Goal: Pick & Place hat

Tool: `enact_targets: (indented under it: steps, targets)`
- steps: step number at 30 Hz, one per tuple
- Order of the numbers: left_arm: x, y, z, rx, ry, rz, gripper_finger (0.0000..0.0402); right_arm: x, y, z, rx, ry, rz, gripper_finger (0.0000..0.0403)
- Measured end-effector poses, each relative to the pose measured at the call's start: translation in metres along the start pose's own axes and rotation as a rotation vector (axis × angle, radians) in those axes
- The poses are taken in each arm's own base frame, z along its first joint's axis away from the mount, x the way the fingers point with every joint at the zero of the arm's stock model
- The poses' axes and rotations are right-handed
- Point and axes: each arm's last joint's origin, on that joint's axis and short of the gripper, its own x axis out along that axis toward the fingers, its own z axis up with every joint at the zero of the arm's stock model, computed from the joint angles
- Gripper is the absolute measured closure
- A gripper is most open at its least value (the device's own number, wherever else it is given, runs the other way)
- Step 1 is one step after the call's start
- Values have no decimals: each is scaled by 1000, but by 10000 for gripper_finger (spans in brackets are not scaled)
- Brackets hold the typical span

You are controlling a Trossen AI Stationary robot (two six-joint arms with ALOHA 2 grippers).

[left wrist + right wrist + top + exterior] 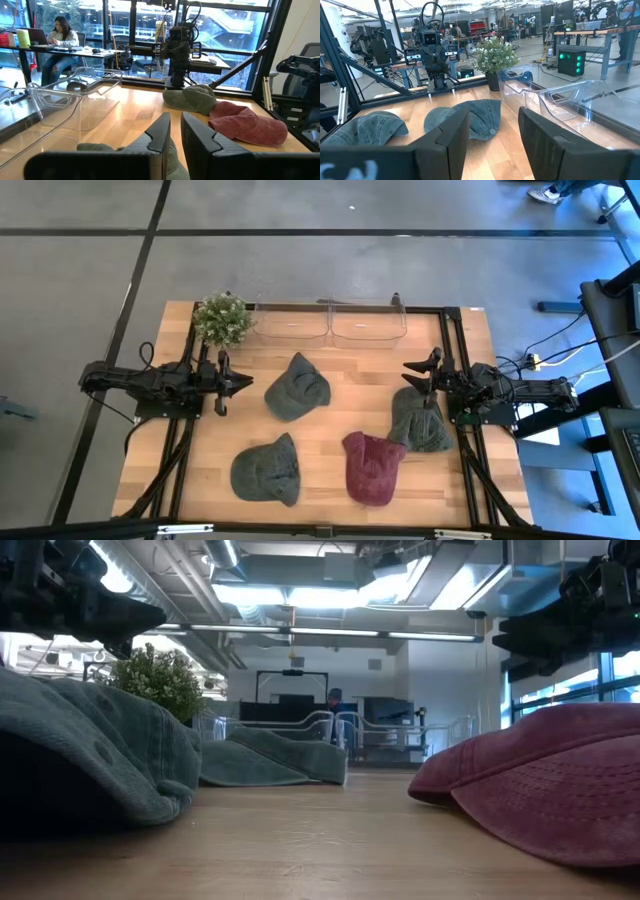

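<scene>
Four caps lie on the wooden table. One green cap [297, 388] rests near the middle, just right of my left gripper [240, 383], whose fingers are nearly shut with only a thin gap [175, 132]. Another green cap [268, 470] and a red cap [373, 467] lie toward the near edge. The last green cap [420, 422] sits at the right, just nearer the near edge than my open right gripper [418, 373] [494, 137]. Both grippers hang above the table and touch nothing.
Two clear plastic bins [290, 323] [368, 323] stand side by side at the far edge. A small potted plant [222, 318] stands left of them. Bare wood shows between the caps [350, 395]. A person sits at a desk [60, 35] beyond the table.
</scene>
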Motion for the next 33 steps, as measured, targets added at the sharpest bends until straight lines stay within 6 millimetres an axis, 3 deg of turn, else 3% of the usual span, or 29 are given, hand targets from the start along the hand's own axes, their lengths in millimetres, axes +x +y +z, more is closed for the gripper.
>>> enact_targets:
  steps: [4,9,15,24,33]
  targets:
    - [0,0,0,0,1,0,358,0,0,0,91,1,12,232]
    - [0,0,0,0,0,0,358,0,2,1,374,1,52,232]
    - [0,0,0,0,1,0,358,0,0,6,482,-63,1,232]
    - [0,1,0,44,-2,17,358,-3,1,25,495,-262,27,232]
    - [0,1,5,65,-53,35,358,-8,-4,37,460,-423,-122,232]
